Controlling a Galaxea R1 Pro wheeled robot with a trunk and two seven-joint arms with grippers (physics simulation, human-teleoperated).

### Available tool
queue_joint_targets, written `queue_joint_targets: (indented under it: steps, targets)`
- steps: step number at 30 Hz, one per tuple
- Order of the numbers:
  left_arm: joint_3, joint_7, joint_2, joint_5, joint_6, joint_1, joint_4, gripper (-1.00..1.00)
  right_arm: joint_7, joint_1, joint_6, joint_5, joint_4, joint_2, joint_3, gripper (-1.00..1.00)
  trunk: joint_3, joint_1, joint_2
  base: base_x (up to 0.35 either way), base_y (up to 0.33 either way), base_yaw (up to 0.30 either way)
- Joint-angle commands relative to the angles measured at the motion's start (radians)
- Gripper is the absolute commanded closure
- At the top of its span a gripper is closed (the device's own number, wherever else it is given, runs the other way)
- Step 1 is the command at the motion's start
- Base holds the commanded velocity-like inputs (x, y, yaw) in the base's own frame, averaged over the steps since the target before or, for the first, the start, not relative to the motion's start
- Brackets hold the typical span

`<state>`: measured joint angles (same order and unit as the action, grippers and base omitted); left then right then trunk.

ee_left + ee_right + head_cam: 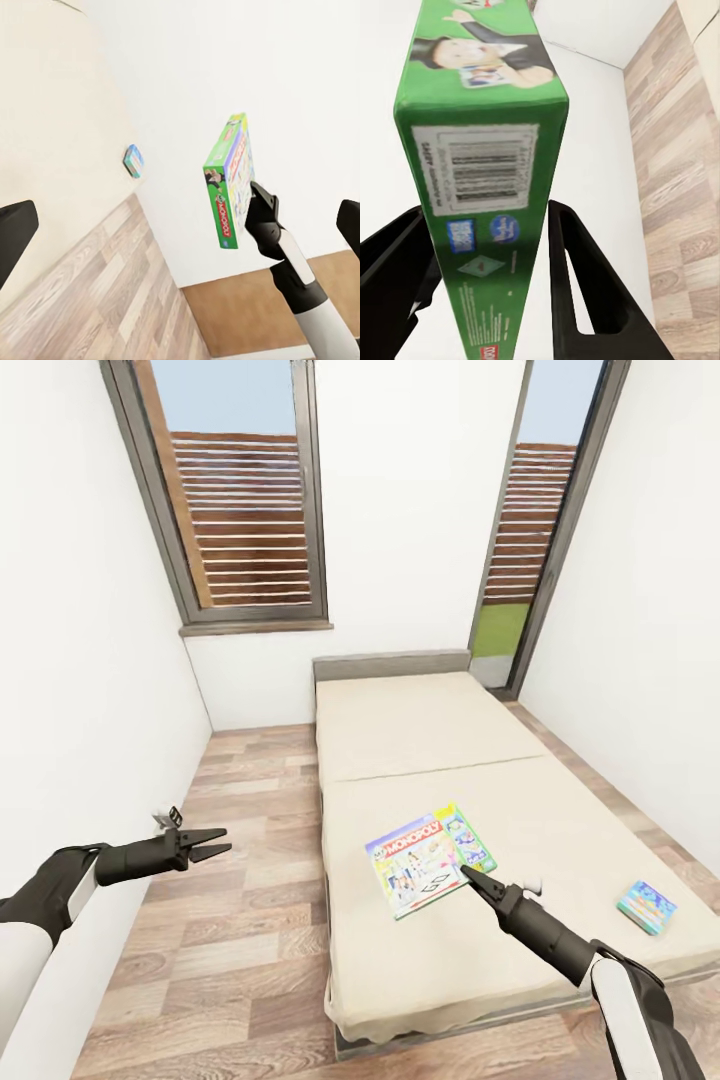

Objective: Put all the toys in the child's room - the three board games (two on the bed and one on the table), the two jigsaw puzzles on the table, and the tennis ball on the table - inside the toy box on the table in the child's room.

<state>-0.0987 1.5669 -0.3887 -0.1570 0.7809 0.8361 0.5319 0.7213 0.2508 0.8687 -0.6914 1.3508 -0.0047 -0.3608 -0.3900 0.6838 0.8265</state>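
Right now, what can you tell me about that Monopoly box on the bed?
The Monopoly box is a flat, printed cardboard-looking game box with green edges, a colourful lid, and a barcode on one narrow side. It sits over the cream bed, turned at an angle to the mattress edges. The right gripper has its jaws around the box's edge, one on each face.

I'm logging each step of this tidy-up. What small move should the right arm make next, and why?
Probably lift slightly: the right gripper has its fingers on both sides of the Monopoly box, apparently clamped, low over the bed.
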Motion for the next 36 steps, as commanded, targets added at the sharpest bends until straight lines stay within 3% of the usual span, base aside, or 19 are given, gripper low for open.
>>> queue_joint_targets:
  steps: [1, 36]
  targets:
    - [0.000, 0.004, 0.000, 0.001, 0.011, 0.001, 0.000, -1.00, 0.003, 0.001, 0.002, 0.001, 0.000, 0.000, -0.001, 1.00, 0.004, -0.004, -0.006, 0.000, 0.000, 0.000]
    - [-0.002, 0.004, 0.001, -0.001, 0.011, 0.001, 0.000, -1.00, 0.004, -0.001, -0.007, 0.002, 0.001, 0.000, -0.001, 1.00, 0.172, -0.138, -0.251, 0.000, 0.000, 0.000]
